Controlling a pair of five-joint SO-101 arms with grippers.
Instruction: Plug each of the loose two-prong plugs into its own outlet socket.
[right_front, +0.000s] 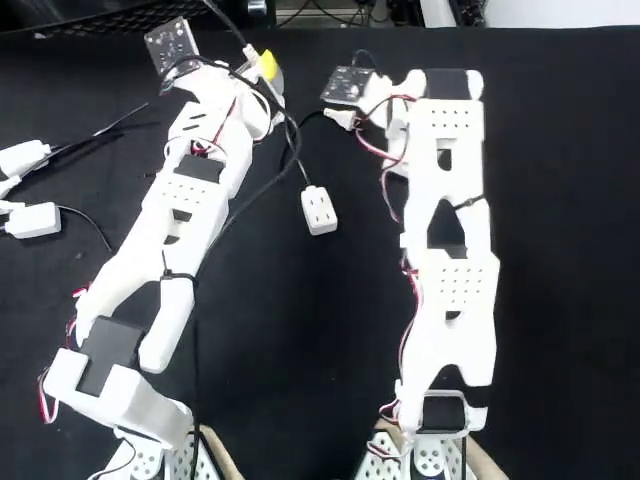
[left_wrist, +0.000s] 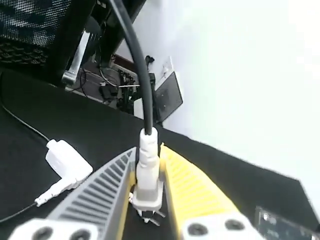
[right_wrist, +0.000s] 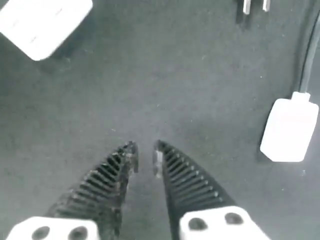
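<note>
Far left, by the edge of the counter: two white corded blocks with plugs seated in them, well apart from both arms. Next along: left gripper pinching a white two-prong plug by its body, lifted off the counter at the far side, black cord trailing away. Centre: white outlet block lying between the arms, slotted face up, nothing plugged in. Right: right gripper narrowly spread, holding nothing, hovering over bare counter near a white cabled block. Judged well into the task: plugs at far left already seated, one in hand, the rest to do. Wide open room between the arms and to the far right. Tight at the left edge, with some risk of snagging on cords draped by the left arm.
</note>
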